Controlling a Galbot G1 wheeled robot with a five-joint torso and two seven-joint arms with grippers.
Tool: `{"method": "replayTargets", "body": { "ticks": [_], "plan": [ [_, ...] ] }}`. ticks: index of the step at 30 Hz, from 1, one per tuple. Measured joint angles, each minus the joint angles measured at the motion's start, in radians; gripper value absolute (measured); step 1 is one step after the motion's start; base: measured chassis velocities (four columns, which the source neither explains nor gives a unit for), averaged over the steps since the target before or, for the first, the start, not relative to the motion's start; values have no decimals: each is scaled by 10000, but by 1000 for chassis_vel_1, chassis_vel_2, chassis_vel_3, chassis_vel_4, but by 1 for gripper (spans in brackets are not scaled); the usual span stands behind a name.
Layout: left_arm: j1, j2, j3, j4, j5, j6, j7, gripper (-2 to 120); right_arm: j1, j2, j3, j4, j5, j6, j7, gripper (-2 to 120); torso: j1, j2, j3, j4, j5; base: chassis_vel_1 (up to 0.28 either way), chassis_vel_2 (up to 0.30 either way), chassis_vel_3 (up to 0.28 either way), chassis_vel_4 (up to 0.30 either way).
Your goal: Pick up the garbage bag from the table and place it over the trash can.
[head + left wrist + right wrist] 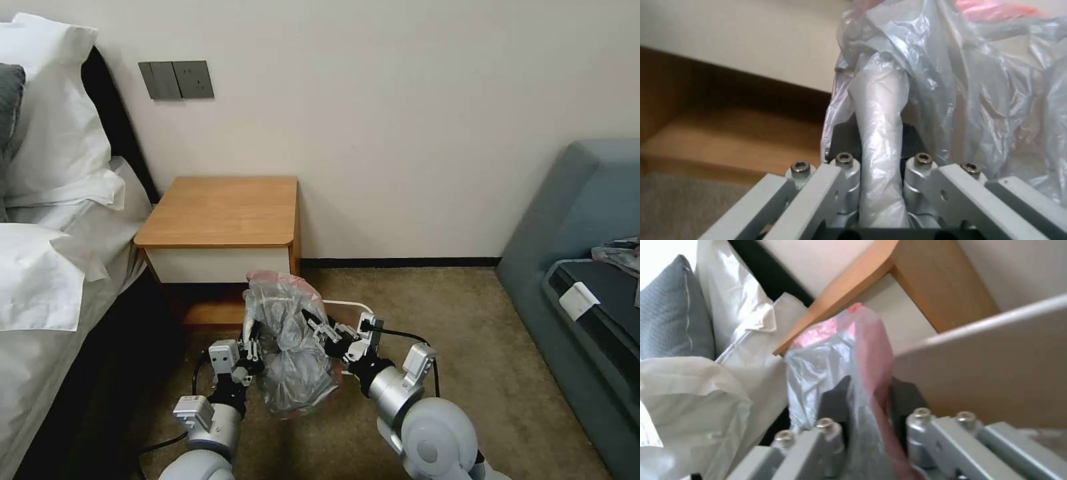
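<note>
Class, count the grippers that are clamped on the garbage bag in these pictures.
1. The left gripper pinches the garbage bag's left side; the right gripper is still closing on its right side, in front of the table.

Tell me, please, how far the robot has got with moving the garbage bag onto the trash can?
Pick-up looks done: the table top is bare and the garbage bag is off it, held in front of the table. In hand: the left gripper pinches a side of the bag; the right gripper is still closing on the other. Left: the bag is not yet opened over the trash can, whose white rim peeks out behind it.
</note>
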Motion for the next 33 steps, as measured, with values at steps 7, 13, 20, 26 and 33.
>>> {"method": "replayTargets", "body": {
  "ticks": [7,13,20,26,33],
  "plan": [
    [1,-34,-27,7,-806,399,-432,7,-196,-45,469,402,-296,159,-83,0,0,0,0,-1,0,0,0,0,0],
    [29,-86,-179,30,-963,417,-481,7,355,-332,1147,328,362,88,425,0,0,0,0,-1,1,0,0,0,0],
    [29,-121,-223,12,-1006,417,-481,7,857,-431,1249,106,693,-54,1005,0,0,0,0,0,2,0,0,0,0],
    [53,-174,-303,-13,-1261,411,-420,7,1310,-383,1296,47,1642,-641,2684,0,0,0,0,0,1,0,0,0,0],
    [0,-192,-394,-3,-1571,399,-235,7,1291,-371,1547,139,2956,-1475,3872,0,0,0,0,0,1,0,0,0,0]
  ]
}}
